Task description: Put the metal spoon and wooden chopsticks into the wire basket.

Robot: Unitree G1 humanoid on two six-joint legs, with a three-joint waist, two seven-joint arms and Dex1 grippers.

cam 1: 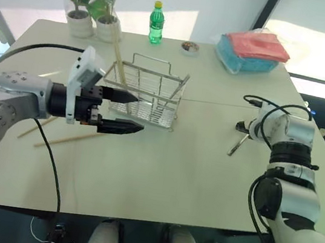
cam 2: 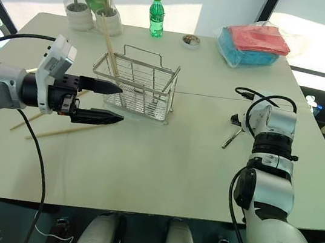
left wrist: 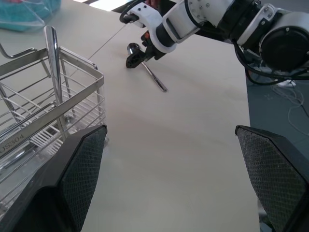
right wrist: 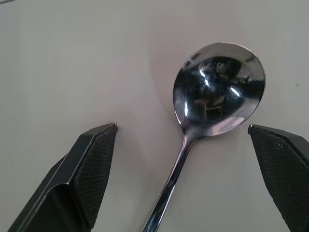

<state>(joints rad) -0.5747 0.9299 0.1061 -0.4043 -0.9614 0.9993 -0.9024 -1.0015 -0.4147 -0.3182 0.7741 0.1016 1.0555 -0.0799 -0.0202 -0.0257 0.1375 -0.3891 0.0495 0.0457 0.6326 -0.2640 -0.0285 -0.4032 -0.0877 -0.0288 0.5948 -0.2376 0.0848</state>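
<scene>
The metal spoon (right wrist: 212, 104) lies flat on the table (cam 1: 161, 170) on the robot's right side, bowl up, its thin handle running back toward the robot. The right gripper (right wrist: 183, 130) hangs just above it with its two black fingers spread wide, holding nothing; the bowl and neck sit between the tips.

The spoon looks light, rigid and polished, so it is likely to be slippery and to skate on the smooth tabletop. The neck or upper handle seems the better place to pinch, across the narrow width, since the round bowl gives the pads little to bite on.

The left gripper (cam 1: 128, 112) is also wide open and empty, held just beside the near side of the wire basket (cam 1: 148, 92). One wooden chopstick (cam 1: 118, 60) leans upright in the basket's left end; two more chopsticks (cam 1: 62, 137) appear to lie flat on the table to the left, partly hidden by the arm. These are light, stiff and thin, best taken near mid-length.
</scene>
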